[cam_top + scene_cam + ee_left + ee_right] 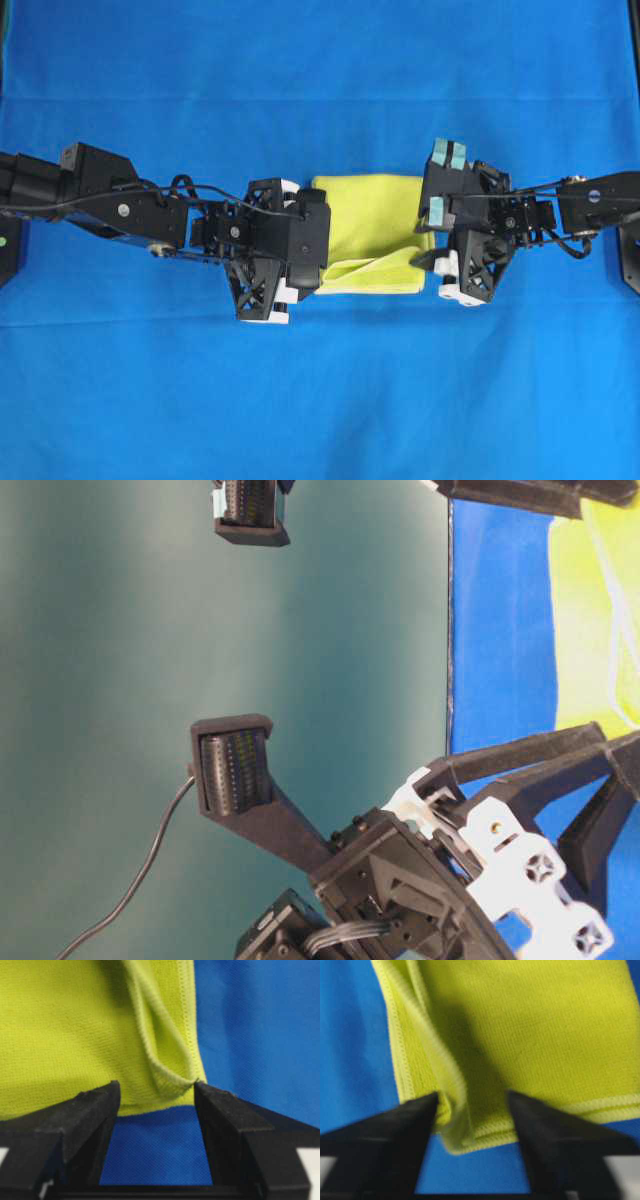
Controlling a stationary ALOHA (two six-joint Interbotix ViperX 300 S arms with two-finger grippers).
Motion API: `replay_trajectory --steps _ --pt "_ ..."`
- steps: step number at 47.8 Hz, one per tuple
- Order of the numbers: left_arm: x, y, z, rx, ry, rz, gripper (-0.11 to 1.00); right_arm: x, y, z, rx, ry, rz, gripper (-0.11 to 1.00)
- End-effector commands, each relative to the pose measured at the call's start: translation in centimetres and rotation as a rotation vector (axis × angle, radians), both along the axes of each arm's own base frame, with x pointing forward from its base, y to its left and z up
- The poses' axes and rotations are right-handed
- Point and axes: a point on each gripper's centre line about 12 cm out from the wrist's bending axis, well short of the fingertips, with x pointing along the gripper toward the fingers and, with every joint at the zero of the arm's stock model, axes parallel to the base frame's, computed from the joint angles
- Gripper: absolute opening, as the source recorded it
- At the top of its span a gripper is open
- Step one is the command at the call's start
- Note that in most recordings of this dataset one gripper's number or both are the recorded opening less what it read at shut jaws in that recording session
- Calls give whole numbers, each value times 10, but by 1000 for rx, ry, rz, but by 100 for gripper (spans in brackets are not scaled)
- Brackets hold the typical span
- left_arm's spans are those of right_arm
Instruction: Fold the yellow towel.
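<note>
The yellow towel [370, 225] lies folded on the blue cloth, with a loose doubled-over edge along its near side. My left gripper [318, 240] stands at the towel's left edge and my right gripper [432, 245] at its right edge. In the left wrist view the left gripper [156, 1092] is open. The towel [75, 1025] has a drooping corner fold that just touches the right fingertip [210, 1097]. In the right wrist view the right gripper [472, 1102] is open. A layered corner of the towel [535, 1025] lies loose between its tips.
The large blue cloth [320, 400] covers the table all round the towel. Both black arms reach in from the sides, left [110, 200] and right [590, 205]. The table-level view shows the cloth's edge [450, 630] against a teal backdrop.
</note>
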Motion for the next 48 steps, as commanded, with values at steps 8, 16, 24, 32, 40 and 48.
replay_trajectory --steps 8,16,24,32,40,48 --pt "-4 -3 17 0 -32 -10 49 9 12 24 5 -78 35 58" --pt "-18 -10 44 -3 -78 -31 49 5 23 54 7 -146 67 58" --pt "-38 -15 72 -11 -142 -48 48 -9 24 87 0 -227 79 58" --pt "-71 -11 102 -16 -222 -50 48 -31 14 120 -39 -346 79 58" --pt "-107 -7 129 -10 -323 -58 48 -61 1 143 -90 -449 60 58" --pt "-145 2 140 -9 -398 -41 48 -89 -6 158 -155 -516 52 58"
